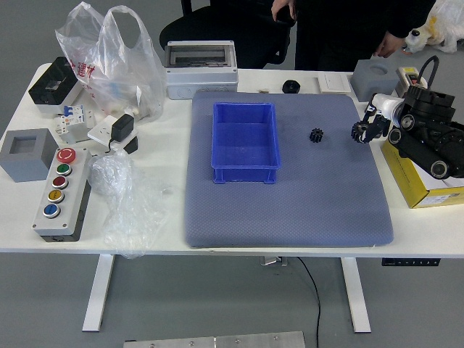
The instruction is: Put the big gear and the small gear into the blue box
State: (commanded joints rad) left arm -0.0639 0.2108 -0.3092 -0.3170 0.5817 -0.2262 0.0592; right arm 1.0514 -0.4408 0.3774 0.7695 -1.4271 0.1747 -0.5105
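Right hand (383,116), well to the right of the blue box (246,175), grasping the big gear (359,133) at its fingertips. The small gear (316,135) lies right of the box, on the mat (290,214). A person's hands (389,45) hang beyond, right of the box.

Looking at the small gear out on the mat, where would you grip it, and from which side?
Probably by opposite sides of the toothed rim of the small gear, coming down from above and slightly from the right, where the right hand is. It sits low on the mat, with bare mat between it and the blue box.
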